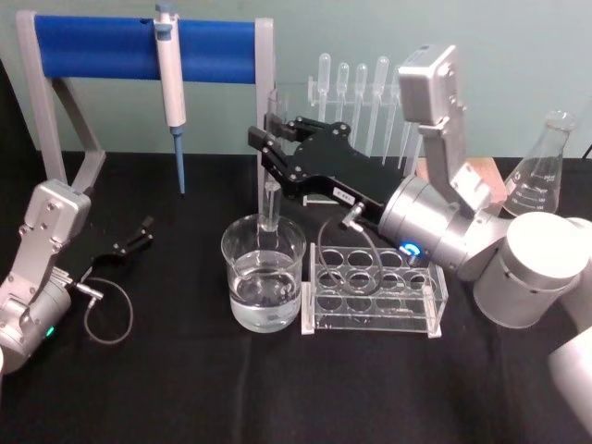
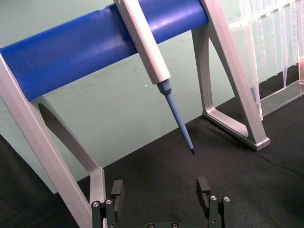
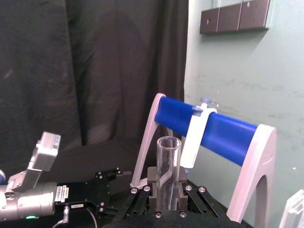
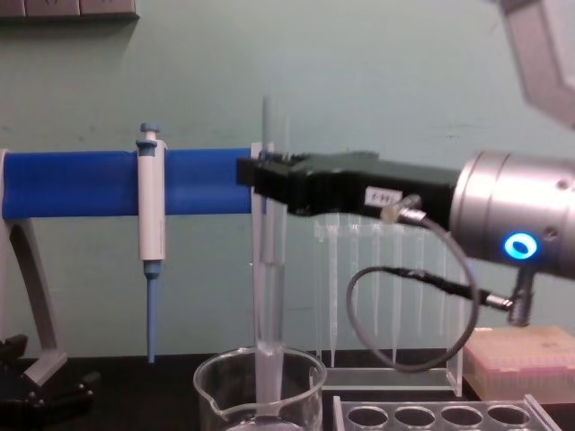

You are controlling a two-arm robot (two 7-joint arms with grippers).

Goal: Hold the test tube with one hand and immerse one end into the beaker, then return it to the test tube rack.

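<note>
In the head view, the right gripper [image 1: 270, 141] reaches in from the right and is clenched on the test tube [image 1: 270, 208], holding it upright over the beaker [image 1: 264, 277]. The tube's lower end sits inside the beaker's rim. It looks to hang just above the water, though through the glass I can't be sure. The test tube rack [image 1: 375, 294] stands just right of the beaker on the black table [image 1: 185, 388]. The left gripper [image 1: 139, 236] rests low at the left, well apart from the glassware. Far left, a pipette [image 1: 169, 79] hangs from a blue stand [image 1: 102, 48]. Plastic pipettes [image 1: 361, 88] line the far side behind the right arm, and a flask [image 1: 541, 166] stands far right.

In the left wrist view, the left gripper's fingers [image 2: 204, 190] are spread wide, released, facing the stand's leg and the pipette's blue tip.

In the right wrist view, the tube stands gripped between the two fingers, its open rim well above them. The blue stand and pipette are beyond it, and the left gripper lies farther off.

In the chest view, the right gripper comes in from the right and grasps the tube above its middle. The tube is upright, its lower end below the beaker's rim, and the rack is just to the right.
</note>
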